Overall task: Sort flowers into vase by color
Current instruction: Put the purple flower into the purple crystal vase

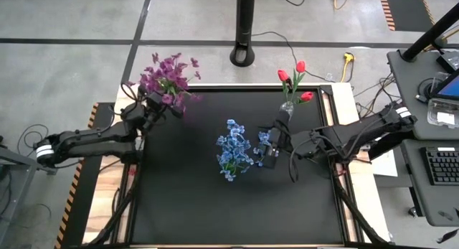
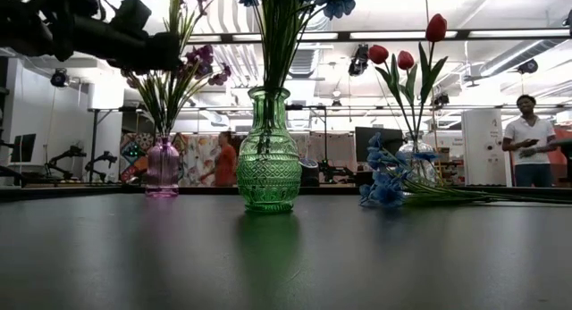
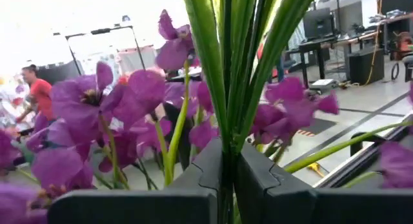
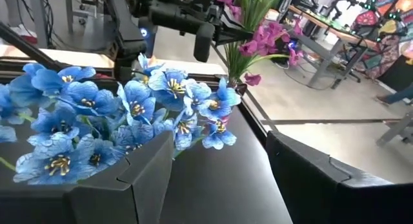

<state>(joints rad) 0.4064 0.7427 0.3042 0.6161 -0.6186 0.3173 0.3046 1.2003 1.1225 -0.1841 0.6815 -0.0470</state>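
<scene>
Flowers: blue flowers (image 1: 234, 150) in the green vase (image 2: 268, 154) mid-counter; one blue stem (image 2: 386, 183) lies flat on the counter (image 1: 215, 206).
Purple flowers (image 1: 168, 77): in the pink vase (image 2: 163, 167), far left corner.
Red flowers (image 1: 295, 78): in the clear vase (image 2: 416, 163), far right.
Left tool (image 3: 222, 185): clamped together on purple stems (image 3: 232, 88) above the pink vase.
Right tool (image 1: 270, 150): fingers apart, just beside the blue flowers.
Background: a person (image 2: 529, 138) stands beyond the counter.

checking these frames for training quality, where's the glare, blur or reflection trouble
Low view: bright ceiling lights wash out the background, and the glossy table mirrors the green vase. Left wrist view: the stems and purple flowers sit so close they look soft, with a blown-out white patch behind. Right wrist view: the blue flowers look sharp; the room beyond is blurred.
</scene>
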